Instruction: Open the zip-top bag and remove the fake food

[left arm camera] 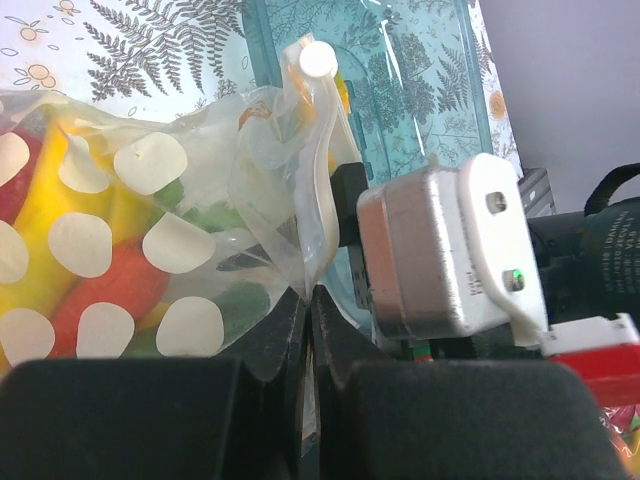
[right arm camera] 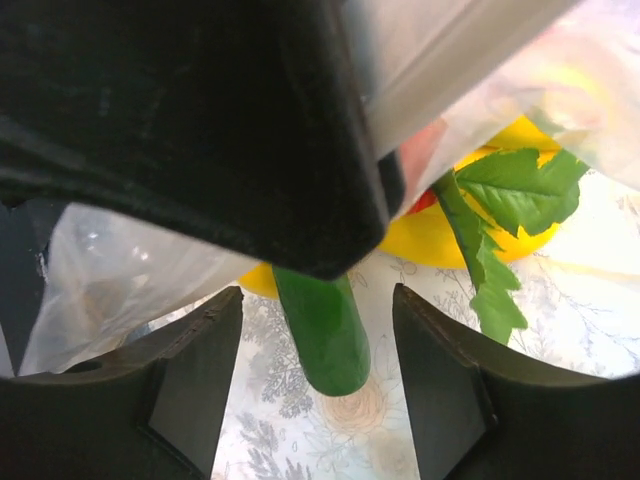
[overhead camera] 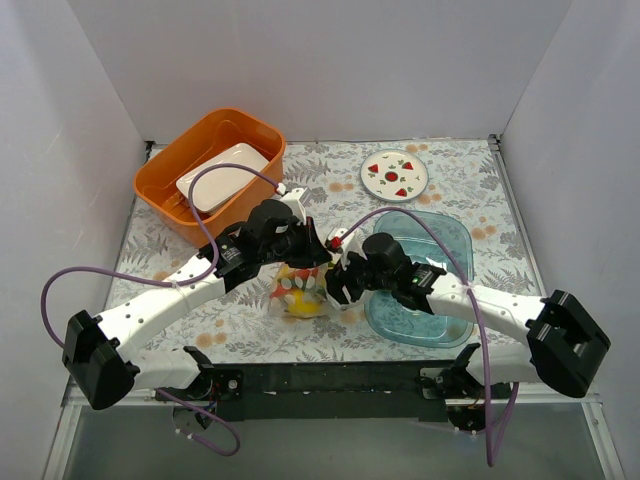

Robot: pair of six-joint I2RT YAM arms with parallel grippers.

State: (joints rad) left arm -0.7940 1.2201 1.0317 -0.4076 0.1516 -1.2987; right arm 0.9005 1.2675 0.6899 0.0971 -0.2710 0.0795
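The zip-top bag (overhead camera: 297, 289), clear with white dots, sits upright on the table between both grippers. In the left wrist view the bag (left arm camera: 150, 250) holds the fake food (left arm camera: 110, 290): yellow, red and green pieces. My left gripper (left arm camera: 310, 300) is shut on a fold of the bag's upper edge; in the top view this gripper (overhead camera: 312, 252) is above the bag. My right gripper (right arm camera: 318, 310) is open, its fingers (right arm camera: 195, 370) either side of a green stick-shaped piece (right arm camera: 325, 335) without touching it. A yellow piece (right arm camera: 440, 235) and green leaves (right arm camera: 520, 190) lie beyond. The right gripper (overhead camera: 338, 285) is at the bag's right side.
A clear blue tray (overhead camera: 450, 240) lies right of the bag, under the right arm. A white plate printed with strawberries (overhead camera: 395, 175) is at the back. An orange bin (overhead camera: 160, 185) holding a white container (overhead camera: 222, 180) stands back left. Grey walls enclose the table.
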